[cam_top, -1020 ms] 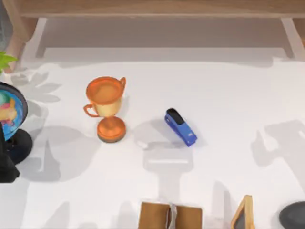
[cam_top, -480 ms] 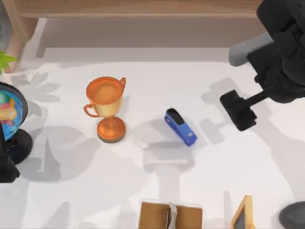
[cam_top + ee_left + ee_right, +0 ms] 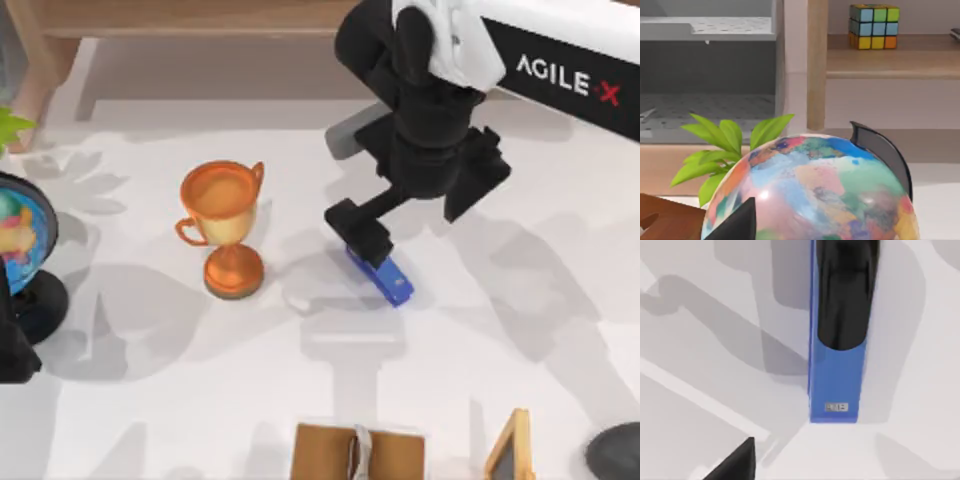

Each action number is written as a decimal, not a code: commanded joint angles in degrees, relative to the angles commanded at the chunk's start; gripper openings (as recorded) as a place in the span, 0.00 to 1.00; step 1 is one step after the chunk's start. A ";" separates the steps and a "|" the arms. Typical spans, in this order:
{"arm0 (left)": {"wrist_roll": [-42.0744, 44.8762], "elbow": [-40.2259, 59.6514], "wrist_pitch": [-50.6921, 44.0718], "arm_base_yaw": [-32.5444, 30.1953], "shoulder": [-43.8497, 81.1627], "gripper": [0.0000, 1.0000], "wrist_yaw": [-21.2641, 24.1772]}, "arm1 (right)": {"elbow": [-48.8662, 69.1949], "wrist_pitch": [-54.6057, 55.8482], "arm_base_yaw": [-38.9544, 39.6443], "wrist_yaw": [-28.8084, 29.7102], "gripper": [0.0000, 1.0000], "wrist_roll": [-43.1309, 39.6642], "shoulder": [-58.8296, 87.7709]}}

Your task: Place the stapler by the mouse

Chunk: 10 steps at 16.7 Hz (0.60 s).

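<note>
One trophy point(image 3: 222, 226) stands on the table point(image 3: 150, 400), its cup showing nothing inside. Right of the trophy lies the stapler point(image 3: 391, 279), black end under the right gripper point(image 3: 362, 232), which hangs directly over it; whether its fingers are open or closed cannot be told. Left arm sits parked by the globe point(image 3: 812, 192), left of the trophy

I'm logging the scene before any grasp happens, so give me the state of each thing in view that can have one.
stapler: lying flat on the table, closed, not lifted.
right gripper: over the stapler's black end.
trophy: upright, apart from the stapler.
globe: upright on its stand, at the table's left edge.
mouse: resting at the table's lower right corner, untouched.
left gripper: parked by the globe.
</note>
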 joint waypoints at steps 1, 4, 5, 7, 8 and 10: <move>0.00 0.00 0.00 0.00 0.00 1.00 0.00 | 3.08 -0.74 0.48 -0.19 1.00 0.39 2.67; 0.00 0.00 0.00 0.00 0.00 1.00 0.00 | 8.90 -1.69 1.29 -0.72 1.00 1.30 7.68; 0.00 0.00 0.00 0.00 0.00 1.00 0.00 | 9.58 -1.73 1.36 -0.80 1.00 1.44 8.24; 0.00 0.00 0.00 0.00 0.00 1.00 0.00 | 9.65 -1.73 1.37 -0.81 1.00 1.45 8.30; 0.00 0.00 0.00 0.00 0.00 1.00 0.00 | 9.65 -1.73 1.37 -0.81 1.00 1.45 8.30; 0.00 0.00 0.00 0.00 0.00 1.00 0.00 | 9.51 -1.66 1.05 -0.78 1.00 1.40 8.18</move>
